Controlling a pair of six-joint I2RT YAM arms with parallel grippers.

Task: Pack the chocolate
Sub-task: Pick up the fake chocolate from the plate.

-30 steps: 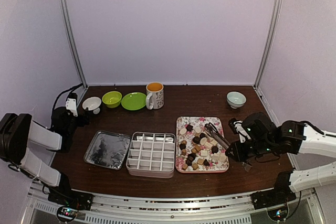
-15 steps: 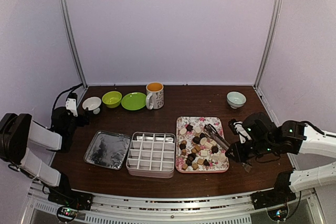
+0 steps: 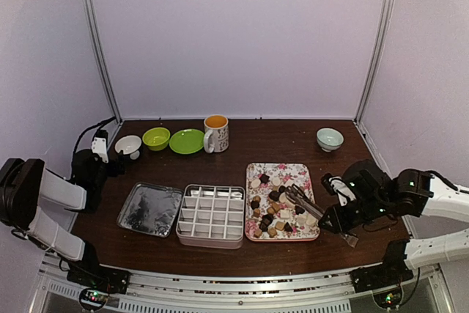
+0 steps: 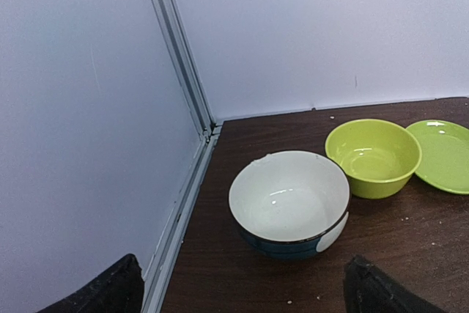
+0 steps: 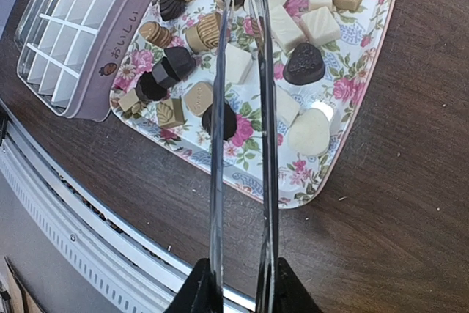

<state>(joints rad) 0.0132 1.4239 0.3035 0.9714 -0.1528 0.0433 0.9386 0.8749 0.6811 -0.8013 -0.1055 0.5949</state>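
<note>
Right wrist view: packing not yet started.
Shows right end effector point(image 5: 238, 291) pinched on tongs point(image 5: 218, 152), tips over chocolate point(image 5: 304, 64), all on floral tray point(image 5: 366, 42); divided box point(image 5: 117, 42) cells empty; left end effector point(image 4: 238, 295) wide open, holding nothing.

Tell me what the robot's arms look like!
Both have chunky black joints and white shells. The left arm has a black cable looping off it, and the right arm shows tiny green lights. The fingers are black.

L tool point(image 4: 242, 298) wide open; R tool point(image 5: 236, 291) clamped on tongs point(image 5: 217, 181).
</note>
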